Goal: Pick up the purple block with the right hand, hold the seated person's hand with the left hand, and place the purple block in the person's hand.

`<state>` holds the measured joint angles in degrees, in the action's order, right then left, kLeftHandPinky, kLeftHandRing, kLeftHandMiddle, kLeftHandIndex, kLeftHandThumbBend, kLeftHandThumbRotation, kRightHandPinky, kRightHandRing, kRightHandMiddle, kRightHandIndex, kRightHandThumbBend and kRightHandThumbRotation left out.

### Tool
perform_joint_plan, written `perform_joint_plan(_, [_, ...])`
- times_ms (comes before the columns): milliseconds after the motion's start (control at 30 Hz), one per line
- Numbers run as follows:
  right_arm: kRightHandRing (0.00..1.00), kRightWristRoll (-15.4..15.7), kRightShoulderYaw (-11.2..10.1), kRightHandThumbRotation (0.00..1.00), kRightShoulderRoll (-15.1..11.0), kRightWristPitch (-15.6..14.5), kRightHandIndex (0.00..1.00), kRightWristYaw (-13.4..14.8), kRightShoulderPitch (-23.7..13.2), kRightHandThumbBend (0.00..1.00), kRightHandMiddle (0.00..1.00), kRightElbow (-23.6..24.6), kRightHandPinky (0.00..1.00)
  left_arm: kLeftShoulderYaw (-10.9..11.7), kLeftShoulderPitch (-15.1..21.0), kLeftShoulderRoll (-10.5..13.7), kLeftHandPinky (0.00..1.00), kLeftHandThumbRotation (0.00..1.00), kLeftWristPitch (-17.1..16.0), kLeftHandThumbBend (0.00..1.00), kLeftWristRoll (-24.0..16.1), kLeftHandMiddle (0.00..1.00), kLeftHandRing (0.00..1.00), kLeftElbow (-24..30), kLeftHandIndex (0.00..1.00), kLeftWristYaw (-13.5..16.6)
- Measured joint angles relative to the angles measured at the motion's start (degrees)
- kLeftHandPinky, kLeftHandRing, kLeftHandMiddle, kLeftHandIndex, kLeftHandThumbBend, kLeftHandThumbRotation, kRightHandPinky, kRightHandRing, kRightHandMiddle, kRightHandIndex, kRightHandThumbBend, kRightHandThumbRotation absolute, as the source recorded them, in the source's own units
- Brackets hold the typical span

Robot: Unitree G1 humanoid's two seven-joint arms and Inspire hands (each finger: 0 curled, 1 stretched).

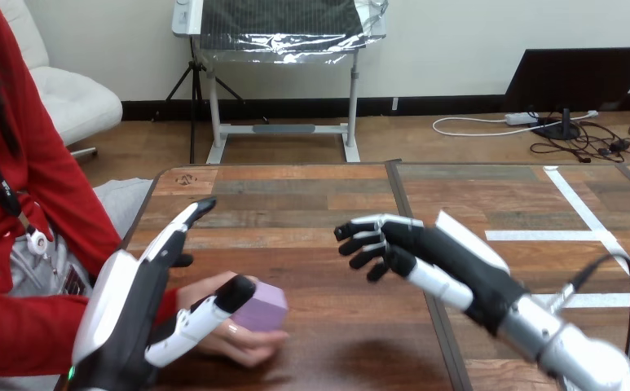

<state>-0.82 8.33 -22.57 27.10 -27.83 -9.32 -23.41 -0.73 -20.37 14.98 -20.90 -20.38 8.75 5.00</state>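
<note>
With your right hand (450, 261) fingers (360, 230) loose and empty and left hand (132, 301) fingers straight beside the person's hand (238, 338), a rough pull-away could knock the block (262, 308) onto the surface (311, 204).

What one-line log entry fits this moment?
purple block: in person's hand | left hand: near person's hand | right hand: empty, clear of block

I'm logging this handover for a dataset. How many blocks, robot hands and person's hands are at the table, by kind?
purple block: 1
robot hands: 2 (left hand, right hand)
person's hand: 1
Total: 4
</note>
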Motion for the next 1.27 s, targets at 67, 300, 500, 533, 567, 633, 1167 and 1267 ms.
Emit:
perform_joint_plan(67, [0.78, -1.01, -0.03, 1.00, 0.18, -0.02, 0.84, -0.26, 1.41, 0.92, 0.81, 0.94, 0.72, -0.06, -0.78, -1.15, 0.79, 1.00, -0.81, 1.00, 0.94, 0.89, 0.89, -0.21, 0.87, 0.81])
perform_joint_plan(300, [0.79, -3.50, -0.12, 1.00, 1.49, -0.03, 0.84, -0.42, 6.39, 0.91, 0.82, 3.50, 0.74, -0.46, -3.77, -4.73, 0.80, 1.00, -3.96, 0.88, 4.18, 0.88, 0.87, -0.75, 0.86, 2.31])
perform_joint_plan(500, [0.79, -4.52, -0.28, 1.00, 3.59, -0.04, 0.84, 0.98, 10.89, 0.91, 0.82, 5.85, 0.74, -0.75, -6.60, -6.40, 0.79, 1.00, -6.98, 0.79, 5.38, 0.86, 0.85, -0.90, 0.84, 2.39])
perform_joint_plan(533, [0.79, -4.86, -0.29, 1.00, 4.02, -0.04, 0.84, 1.22, 11.60, 0.90, 0.82, 6.20, 0.74, -0.79, -7.05, -6.56, 0.78, 1.00, -7.42, 0.77, 5.58, 0.85, 0.84, -0.90, 0.83, 2.33])
perform_joint_plan(567, [0.79, -5.23, -0.29, 1.00, 4.47, -0.04, 0.83, 1.55, 12.36, 0.90, 0.81, 6.62, 0.74, -0.87, -7.51, -6.68, 0.78, 1.00, -7.87, 0.76, 6.09, 0.85, 0.84, -0.90, 0.83, 2.15])
perform_joint_plan(633, [0.78, -6.11, -0.30, 1.00, 5.57, -0.03, 0.83, 2.22, 13.88, 0.89, 0.81, 7.41, 0.74, -0.97, -8.48, -6.87, 0.78, 1.00, -8.76, 0.73, 6.97, 0.85, 0.84, -0.89, 0.82, 1.66])
perform_joint_plan(1167, [0.83, -9.38, -0.44, 1.00, 12.27, 0.53, 0.85, 4.64, 22.01, 0.87, 0.83, 10.45, 0.84, -1.50, -15.60, -6.94, 0.68, 1.00, -12.89, 0.64, 11.16, 0.77, 0.75, -0.01, 0.76, -2.64])
perform_joint_plan(1267, [0.84, -10.40, -0.43, 1.00, 12.61, 0.36, 0.86, 4.20, 22.81, 0.87, 0.84, 10.96, 0.86, -1.66, -16.84, -7.10, 0.67, 1.00, -13.17, 0.65, 11.53, 0.76, 0.75, 0.42, 0.76, -2.96])
